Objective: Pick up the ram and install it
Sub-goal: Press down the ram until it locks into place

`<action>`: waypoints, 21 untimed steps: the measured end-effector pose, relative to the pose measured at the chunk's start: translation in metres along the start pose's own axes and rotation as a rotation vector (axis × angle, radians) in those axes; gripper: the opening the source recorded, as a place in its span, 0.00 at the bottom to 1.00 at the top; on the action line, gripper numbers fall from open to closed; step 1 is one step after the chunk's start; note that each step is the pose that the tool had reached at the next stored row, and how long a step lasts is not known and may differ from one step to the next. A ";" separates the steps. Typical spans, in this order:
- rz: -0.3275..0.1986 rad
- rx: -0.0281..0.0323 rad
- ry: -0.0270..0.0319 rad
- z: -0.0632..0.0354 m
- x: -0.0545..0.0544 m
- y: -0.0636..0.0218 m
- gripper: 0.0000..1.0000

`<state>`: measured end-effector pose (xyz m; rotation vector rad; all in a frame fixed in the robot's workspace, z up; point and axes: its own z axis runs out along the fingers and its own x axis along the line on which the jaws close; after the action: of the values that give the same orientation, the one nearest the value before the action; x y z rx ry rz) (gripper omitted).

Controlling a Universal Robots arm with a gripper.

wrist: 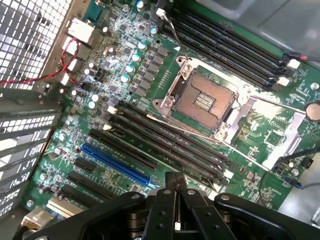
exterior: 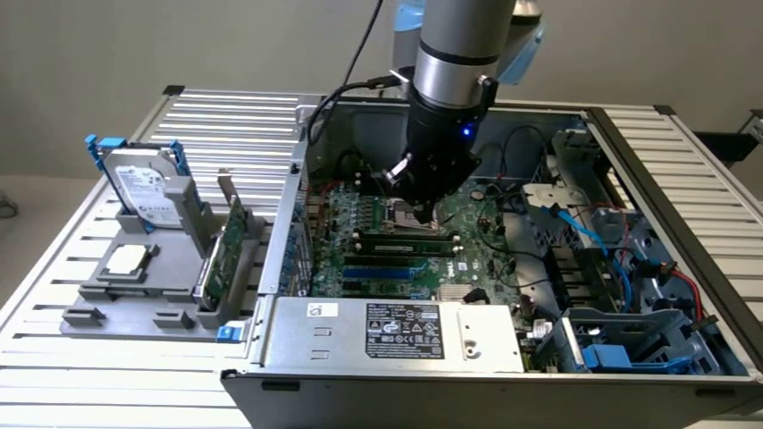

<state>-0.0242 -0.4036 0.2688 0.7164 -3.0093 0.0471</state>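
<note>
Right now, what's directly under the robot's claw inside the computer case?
Under the gripper, which is shut, lies the green motherboard: long black memory slots and, beside them, the open, empty processor socket. The gripper's own body covers the board just beneath it.

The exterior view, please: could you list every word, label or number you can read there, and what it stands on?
None can be read.
Power supply: large black-and-white label, print too small.
Power supply: small white sticker, blurred.
Hard drive: white label, text too small.
</note>
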 end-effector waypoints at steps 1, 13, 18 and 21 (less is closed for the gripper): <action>0.013 -0.0002 0.0006 -0.0001 0.000 0.0000 0.11; 0.178 -0.0061 0.0053 -0.0002 0.000 0.0000 0.11; 0.244 -0.0083 0.0054 -0.0001 0.000 0.0000 0.11; 0.283 -0.0095 0.0051 0.0000 0.000 0.0000 0.11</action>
<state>-0.0242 -0.4037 0.2688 0.2844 -3.0780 0.0447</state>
